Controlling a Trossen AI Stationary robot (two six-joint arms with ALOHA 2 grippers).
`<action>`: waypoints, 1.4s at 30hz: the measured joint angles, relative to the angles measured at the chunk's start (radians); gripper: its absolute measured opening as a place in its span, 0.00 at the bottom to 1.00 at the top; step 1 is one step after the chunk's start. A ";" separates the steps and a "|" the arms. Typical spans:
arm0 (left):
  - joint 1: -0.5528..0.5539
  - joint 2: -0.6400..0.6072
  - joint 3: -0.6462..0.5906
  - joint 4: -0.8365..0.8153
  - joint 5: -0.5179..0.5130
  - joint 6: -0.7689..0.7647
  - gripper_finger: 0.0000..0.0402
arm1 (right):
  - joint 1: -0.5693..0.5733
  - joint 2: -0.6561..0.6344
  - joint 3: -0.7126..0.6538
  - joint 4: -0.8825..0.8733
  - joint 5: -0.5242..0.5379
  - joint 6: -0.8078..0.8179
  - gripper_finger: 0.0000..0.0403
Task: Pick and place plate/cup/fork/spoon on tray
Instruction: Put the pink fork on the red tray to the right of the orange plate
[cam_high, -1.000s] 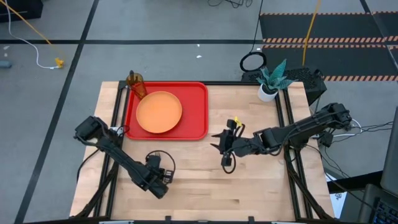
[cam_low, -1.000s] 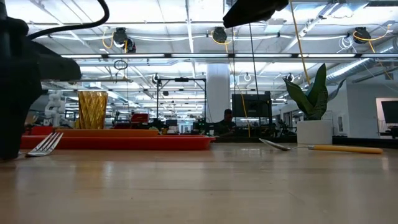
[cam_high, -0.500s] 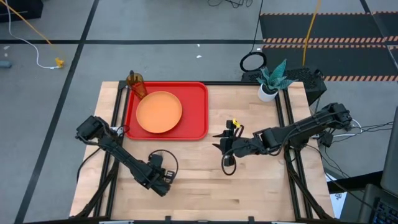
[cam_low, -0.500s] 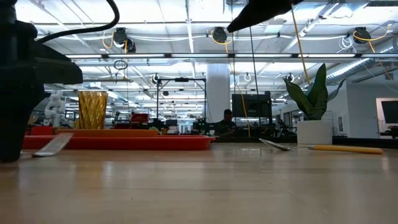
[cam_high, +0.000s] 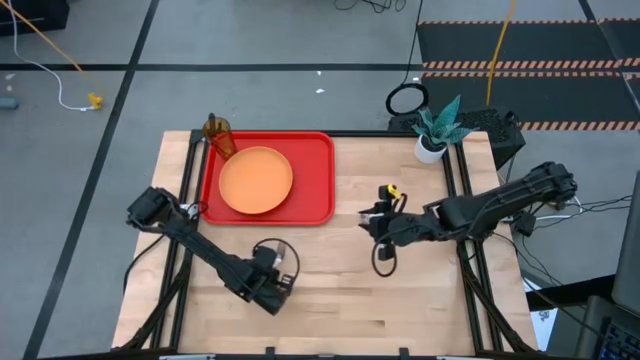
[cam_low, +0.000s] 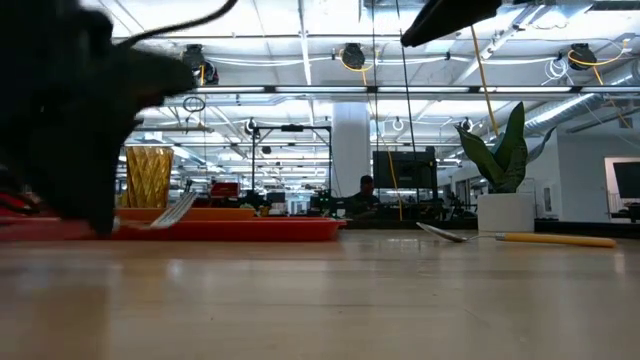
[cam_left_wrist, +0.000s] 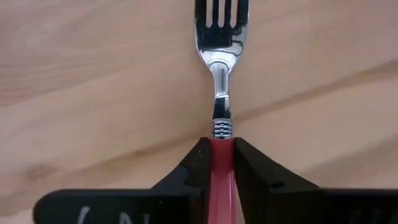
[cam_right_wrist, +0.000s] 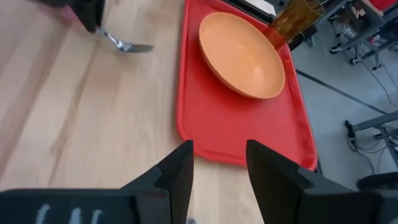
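The red tray (cam_high: 316, 176) lies at the table's far left and bears the orange plate (cam_high: 256, 180). The amber cup (cam_high: 218, 132) stands at the tray's far left corner. My left gripper (cam_high: 278, 283) is near the table's near edge, shut on the fork (cam_left_wrist: 221, 37). My right gripper (cam_high: 372, 228) is open and empty over the table's middle, and its wrist view looks toward the tray (cam_right_wrist: 205, 118). The spoon (cam_low: 520, 238) lies flat on the table in the low view and is not visible in the high view. My left gripper pinches the fork's red handle (cam_left_wrist: 221, 163) between its two fingers, just behind the ribbed metal collar. The fingers lie along the handle, and the tines (cam_left_wrist: 221, 15) stick out ahead of them. In the low view the fork (cam_low: 176, 208) is clear of the table, tines tilted up.
A white pot with a green plant (cam_high: 434, 140) stands at the table's far right corner. Bare wood lies between the tray and my right arm. A person sits far off in the room (cam_low: 366, 192).
My left gripper has gone toward the table's right edge and lifted the fork, which lay flat on the table a second ago and now hangs clear with its tines tilted up. My right gripper has drawn back a little toward the table's right edge.
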 joint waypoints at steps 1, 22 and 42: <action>0.005 -0.002 0.021 -0.003 -0.005 0.015 0.13 | 0.000 -0.014 0.000 -0.018 0.001 -0.006 0.35; 0.422 -0.004 0.260 -0.035 -0.232 0.516 0.12 | 0.000 -0.200 0.000 -0.221 0.002 -0.028 0.35; 0.793 0.154 0.259 0.083 -0.148 0.700 0.13 | -0.020 -0.282 -0.265 0.117 0.001 -0.192 0.35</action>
